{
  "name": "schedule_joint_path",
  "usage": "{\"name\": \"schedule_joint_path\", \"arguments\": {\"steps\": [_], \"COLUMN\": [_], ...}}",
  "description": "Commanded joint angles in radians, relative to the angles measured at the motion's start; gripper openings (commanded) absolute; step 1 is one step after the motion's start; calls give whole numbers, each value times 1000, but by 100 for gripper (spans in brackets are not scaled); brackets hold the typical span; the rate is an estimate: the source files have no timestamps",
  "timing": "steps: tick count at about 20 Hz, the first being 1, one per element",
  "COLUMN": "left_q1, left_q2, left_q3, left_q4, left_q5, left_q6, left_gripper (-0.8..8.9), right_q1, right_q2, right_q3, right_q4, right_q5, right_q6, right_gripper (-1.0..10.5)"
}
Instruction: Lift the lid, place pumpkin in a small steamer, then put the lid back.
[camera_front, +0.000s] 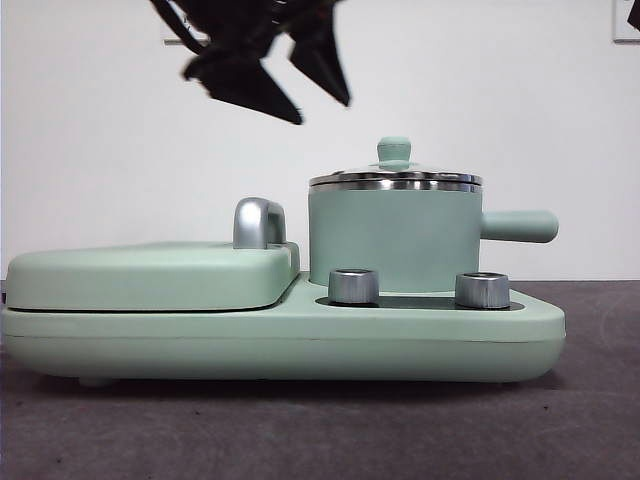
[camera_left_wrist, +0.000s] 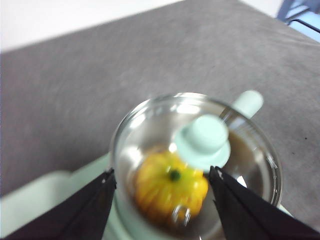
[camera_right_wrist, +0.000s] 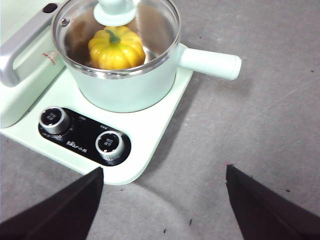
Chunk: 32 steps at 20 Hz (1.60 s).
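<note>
The mint-green small steamer (camera_front: 395, 240) stands on the right of the base unit, its straight handle (camera_front: 520, 226) pointing right. The glass lid (camera_front: 395, 180) sits level on its rim, and its mint knob shows in the left wrist view (camera_left_wrist: 202, 140). Through the glass lid (camera_right_wrist: 155, 25) the yellow-orange pumpkin (camera_right_wrist: 116, 47) sits upright inside the steamer (camera_right_wrist: 125, 87); it also shows blurred as the pumpkin (camera_left_wrist: 170, 187). My left gripper (camera_front: 318, 105) hangs open above and left of the lid, holding nothing (camera_left_wrist: 161, 175). My right gripper (camera_right_wrist: 164, 170) is open over bare table, in front of the unit.
The wide mint-green base (camera_front: 300, 340) carries a flat hinged cover (camera_front: 150, 275) with a chrome handle (camera_front: 258, 222) to the left of the steamer. Two steel dials (camera_front: 353, 286) (camera_front: 482, 290) stand in front of it. Grey tabletop (camera_right_wrist: 260, 115) spreads to the right.
</note>
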Motion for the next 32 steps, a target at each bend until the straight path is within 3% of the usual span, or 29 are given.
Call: {"name": "schedule_joint_path", "arguments": {"steps": [1,5,9,16,22,23,24,25,32], "left_q1": [6,40,79,126,124,124,124,124,124], "left_q2": [-60,-181,-366,-703,-742,-741,-741,-741,-747], "left_q3": [18,-6,-163,-422,-432,-432,-432,-432,-432], "left_q4": [-63,-215,-241,-333,-430,-430,-430,-433,-449], "left_q5": [-3,-47,-51,-53,-47,-47,-46,-44,-41], "left_q6": [-71,-51,-56,-223,-199,-190,-184,-188,-178], "left_gripper": [309,309,308,307,305,264,111,-10,7], "right_q1": [4,4,5,5,5,5,5,5,5], "right_q2": [21,84,132,146,145,144,145,145,138], "right_q3": [7,7,7,7,7,7,7,7,7], "right_q4": [10,15,57,114,71,71,70,71,70], "right_q5": [-24,-53,-59,-164,-187,-185,-187,-187,-203], "right_q6": [5,2,-5,-8,-3,-2,-1,-4,2], "right_gripper": [378,378,378,377,348,225,49,-5,20]}}
